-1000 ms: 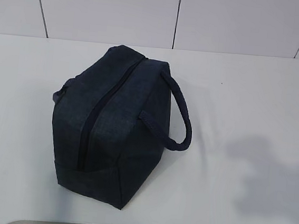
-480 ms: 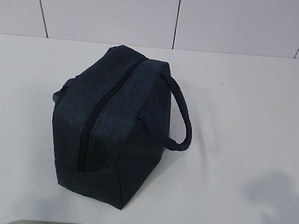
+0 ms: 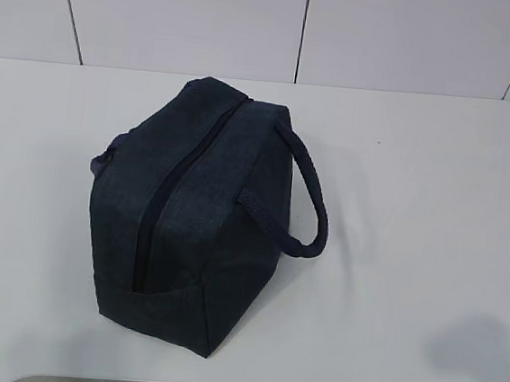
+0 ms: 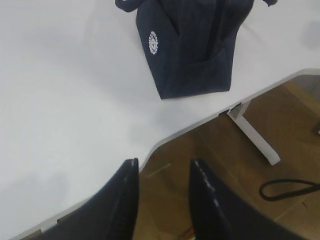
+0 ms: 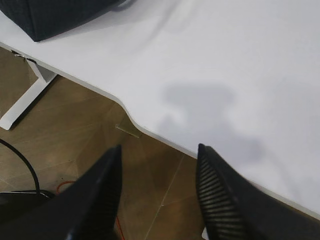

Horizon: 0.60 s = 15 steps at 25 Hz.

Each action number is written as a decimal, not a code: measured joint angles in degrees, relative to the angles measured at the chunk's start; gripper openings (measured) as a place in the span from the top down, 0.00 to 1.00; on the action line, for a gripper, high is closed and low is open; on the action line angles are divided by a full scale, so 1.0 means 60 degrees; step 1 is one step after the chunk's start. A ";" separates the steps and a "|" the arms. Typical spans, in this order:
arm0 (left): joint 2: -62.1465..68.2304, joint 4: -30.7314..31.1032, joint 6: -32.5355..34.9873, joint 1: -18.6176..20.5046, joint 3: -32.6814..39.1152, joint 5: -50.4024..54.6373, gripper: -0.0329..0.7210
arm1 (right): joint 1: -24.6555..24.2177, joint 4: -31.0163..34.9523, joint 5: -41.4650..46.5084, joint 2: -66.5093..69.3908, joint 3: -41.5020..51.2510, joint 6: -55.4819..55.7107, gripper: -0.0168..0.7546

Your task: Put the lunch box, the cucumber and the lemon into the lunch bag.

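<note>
The dark navy lunch bag [image 3: 189, 221] stands on the white table, zipper shut along its top, one looped handle [image 3: 309, 196] hanging to the right. It also shows at the top of the left wrist view [image 4: 190, 50] and as a corner in the right wrist view [image 5: 50, 15]. The lunch box, cucumber and lemon are out of view. My left gripper [image 4: 162, 170] is open and empty over the table's front edge. My right gripper [image 5: 160, 152] is open and empty, also past the front edge. Neither gripper shows in the exterior view.
The white table [image 3: 418, 189] ends in a curved front edge [image 5: 125, 107] with wooden floor below. A white table leg [image 4: 252, 132] and a black cable [image 4: 290, 187] are on the floor. A white tiled wall stands behind.
The shadow on the table at the right has shrunk and slid toward the lower right corner. The bag has not moved.
</note>
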 joint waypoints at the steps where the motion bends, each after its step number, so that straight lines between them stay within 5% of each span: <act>1: 0.0000 0.0039 0.0000 0.0000 0.0086 -0.0150 0.64 | 0.0000 0.0000 -0.0047 0.0000 0.0023 0.0000 0.47; 15: 0.0000 0.0237 0.0000 0.0000 0.0344 -0.0750 0.64 | 0.0000 -0.0116 -0.0292 0.0000 0.0147 0.0896 0.47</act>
